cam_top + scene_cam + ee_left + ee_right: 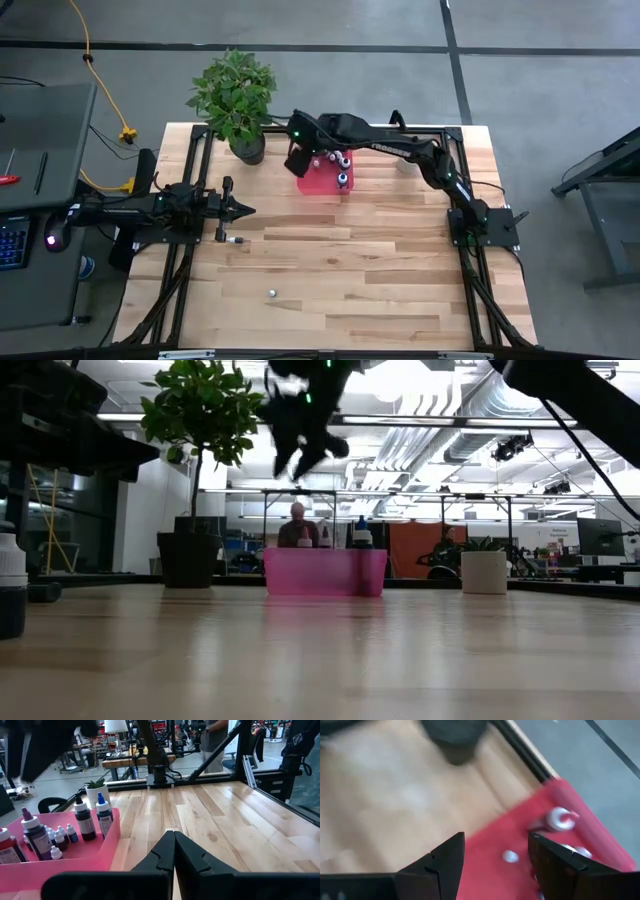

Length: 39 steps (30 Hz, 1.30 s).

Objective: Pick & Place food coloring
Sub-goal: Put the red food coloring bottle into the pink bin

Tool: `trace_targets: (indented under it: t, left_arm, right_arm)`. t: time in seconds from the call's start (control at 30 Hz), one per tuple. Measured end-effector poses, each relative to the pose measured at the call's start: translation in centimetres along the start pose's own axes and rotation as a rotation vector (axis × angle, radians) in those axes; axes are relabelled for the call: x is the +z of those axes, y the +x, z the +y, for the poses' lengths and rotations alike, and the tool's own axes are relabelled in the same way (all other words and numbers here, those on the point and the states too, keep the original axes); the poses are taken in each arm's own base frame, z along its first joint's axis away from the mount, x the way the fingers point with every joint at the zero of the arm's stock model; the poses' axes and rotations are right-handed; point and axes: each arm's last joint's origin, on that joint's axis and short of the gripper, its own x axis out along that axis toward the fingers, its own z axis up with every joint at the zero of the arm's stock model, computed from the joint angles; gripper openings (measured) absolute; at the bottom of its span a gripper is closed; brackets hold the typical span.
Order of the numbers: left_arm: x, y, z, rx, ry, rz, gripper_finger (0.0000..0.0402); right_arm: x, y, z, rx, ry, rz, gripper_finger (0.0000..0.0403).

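Observation:
The food coloring bottles (340,165) stand upright in a pink tray (316,184) at the far middle of the table; white caps and dark or blue bodies show in the left wrist view (82,820). My right gripper (495,840) hangs open above the tray's far left corner (300,458), with nothing between its fingers. Below it the bottles (560,820) show blurred. My left gripper (174,835) is shut and level at the table's left (248,211), holding nothing. Two small bottles lie loose on the wood (237,240) (272,293).
A leafy plant in a dark pot (245,110) stands at the far left, close to the tray. A small white pot with a green plant (485,570) stands right of the tray. A dark bottle with a white cap (12,585) stands near the low camera. Black frame rails (185,180) edge the table.

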Motion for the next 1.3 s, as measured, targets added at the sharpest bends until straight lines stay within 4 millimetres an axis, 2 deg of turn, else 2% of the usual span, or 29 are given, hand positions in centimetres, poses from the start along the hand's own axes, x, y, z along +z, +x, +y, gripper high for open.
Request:
trace_targets:
  t: [0.2, 0.47, 0.73, 0.97, 1.17, 1.3]
  left_arm:
    - [0.0, 0.0, 0.0, 0.0, 0.0, 0.0, 0.0]
    - [0.0, 0.0, 0.0, 0.0, 0.0, 0.0, 0.0]
    - [0.0, 0.0, 0.0, 0.0, 0.0, 0.0, 0.0]
    - [0.0, 0.0, 0.0, 0.0, 0.0, 0.0, 0.0]
    - [0.0, 0.0, 0.0, 0.0, 0.0, 0.0, 0.0]
    - [0.0, 0.0, 0.0, 0.0, 0.0, 0.0, 0.0]
  right_arm:
    - [-0.9, -3.1, 4.5, 0.185, -0.108, -0.049, 0.0207]
    - [-3.6, -5.5, 10.4, 0.319, -0.221, -0.023, 0.0207]
    - [-6.5, -7.9, 15.3, 0.401, -0.319, -0.017, 0.0207]
    - [-9.1, -9.7, 18.7, 0.46, -0.329, 0.006, 0.0207]
    - [-12.8, -9.0, 21.9, 0.512, -0.357, 0.093, 0.0207]
    - [-16.1, -7.1, 24.1, 0.531, -0.438, 0.157, 0.0206]
